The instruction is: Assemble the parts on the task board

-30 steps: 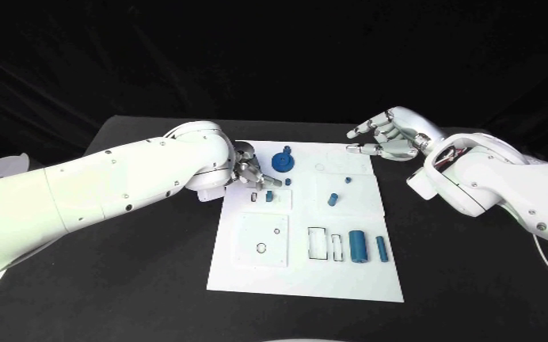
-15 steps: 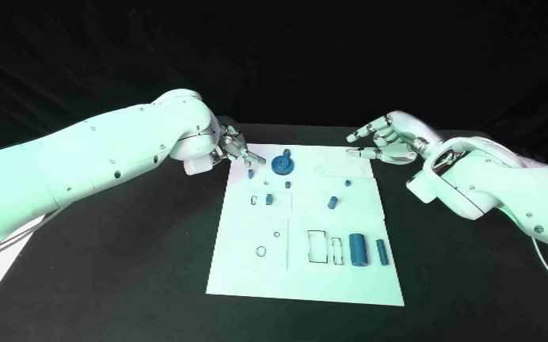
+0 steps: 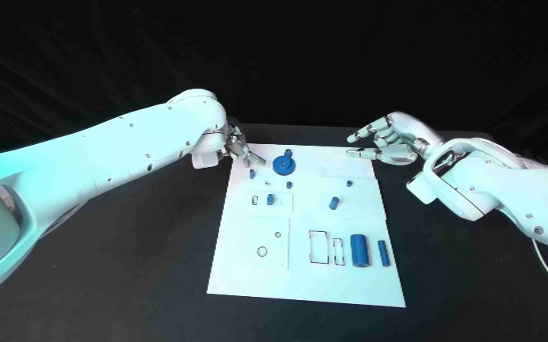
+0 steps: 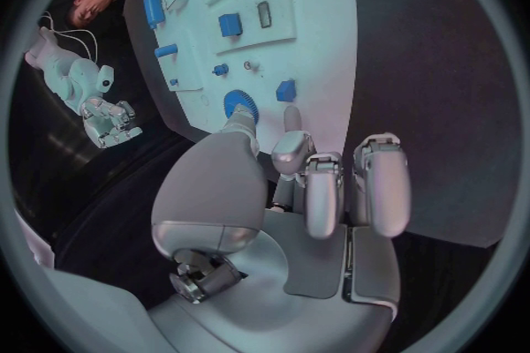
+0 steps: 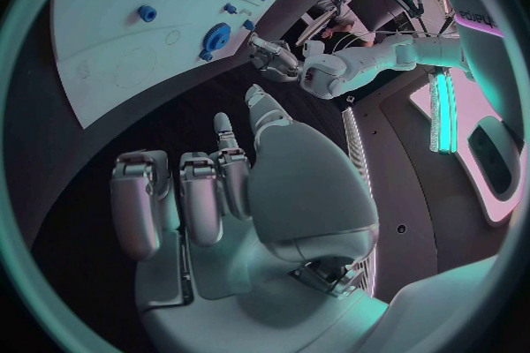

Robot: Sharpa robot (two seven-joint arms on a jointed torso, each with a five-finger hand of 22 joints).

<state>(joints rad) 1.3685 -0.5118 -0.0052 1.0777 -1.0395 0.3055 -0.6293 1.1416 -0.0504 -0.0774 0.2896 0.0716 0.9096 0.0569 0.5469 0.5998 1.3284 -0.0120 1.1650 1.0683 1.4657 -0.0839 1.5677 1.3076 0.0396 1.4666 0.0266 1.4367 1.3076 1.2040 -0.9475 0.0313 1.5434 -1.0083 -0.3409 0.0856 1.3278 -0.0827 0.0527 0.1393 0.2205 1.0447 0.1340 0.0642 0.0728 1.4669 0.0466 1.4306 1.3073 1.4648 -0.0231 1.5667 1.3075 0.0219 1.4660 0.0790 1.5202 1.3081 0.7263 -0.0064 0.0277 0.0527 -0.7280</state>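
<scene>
The white task board (image 3: 297,271) lies in the middle of the table. My left hand (image 3: 237,150) hovers at its far left corner with fingers loosely bent and nothing in them. Just beyond its fingertips a small blue part (image 3: 251,173) lies on the board, next to a blue gear (image 3: 283,166). In the left wrist view the left hand (image 4: 299,194) is just short of that part (image 4: 286,90) and the gear (image 4: 239,104). My right hand (image 3: 386,142) hangs off the far right corner, fingers apart, empty; the right wrist view shows this hand (image 5: 221,194) away from the board (image 5: 122,18).
More blue parts sit on the board: a small block (image 3: 269,198), a short peg (image 3: 333,201), a stud (image 3: 347,181), a thick cylinder (image 3: 359,248) and a thin one (image 3: 382,252) near outlined slots (image 3: 317,245). Black table (image 3: 137,279) surrounds the board.
My left hand has shifted a little at the board's far left corner, uncovering the small blue part. The right hand has stayed put.
</scene>
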